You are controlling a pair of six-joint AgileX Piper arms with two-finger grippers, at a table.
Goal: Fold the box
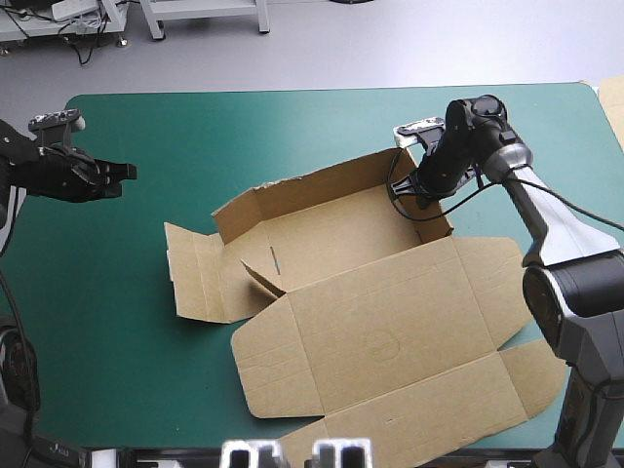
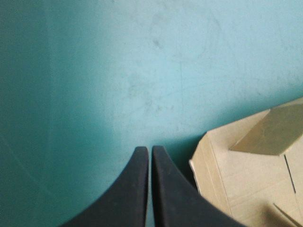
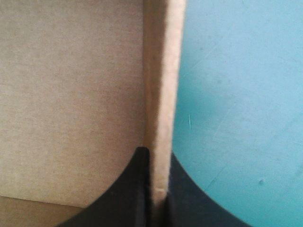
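Note:
The brown box [image 1: 375,312] lies at the table's middle, its back wall and right side wall raised, its left flaps and wide lid flat on the teal-green cover. My right gripper [image 1: 417,185] is at the box's back right corner, shut on the top edge of the right side wall [image 3: 162,94], which runs between its black fingers. My left gripper [image 1: 125,172] hovers over bare cover well to the left of the box, fingers shut with nothing in them [image 2: 149,153]. In the left wrist view the box's left flap [image 2: 246,165] lies just ahead and to one side.
A strip of more brown board [image 1: 612,107] shows at the table's right edge. Bare teal-green cover [image 1: 127,322] lies left of and in front of the box's left flaps. The lid's front flap reaches the table's near edge.

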